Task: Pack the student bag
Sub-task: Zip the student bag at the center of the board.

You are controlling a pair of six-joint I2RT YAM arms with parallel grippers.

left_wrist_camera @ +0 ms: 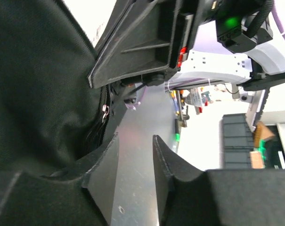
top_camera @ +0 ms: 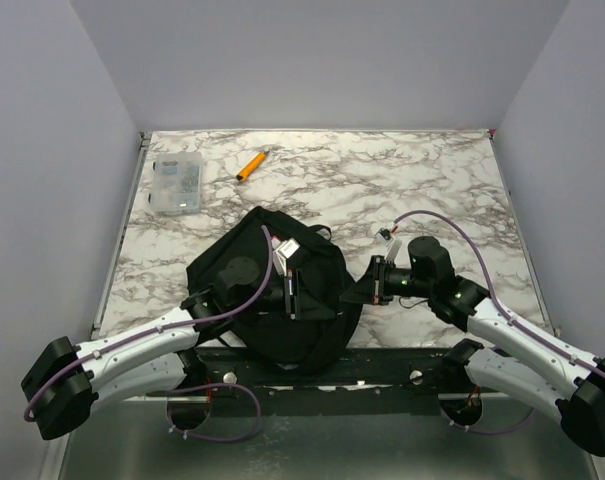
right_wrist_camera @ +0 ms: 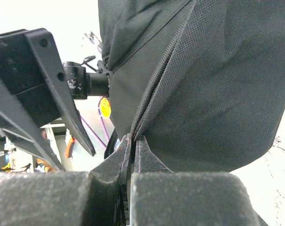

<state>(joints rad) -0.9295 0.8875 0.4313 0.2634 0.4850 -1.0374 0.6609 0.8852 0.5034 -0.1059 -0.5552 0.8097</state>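
We log right gripper pinching student bag seam, left gripper spread, empty; orange marker and clear box not yet packed.

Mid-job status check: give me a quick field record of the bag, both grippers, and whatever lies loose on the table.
student bag: black, lying at the table's near edge, between the arms
right gripper: jaws shut on the bag's fabric at its zipper line
left gripper: jaws open, holding nothing, close against the bag
loose items: clear plastic box and orange marker, far left of the table
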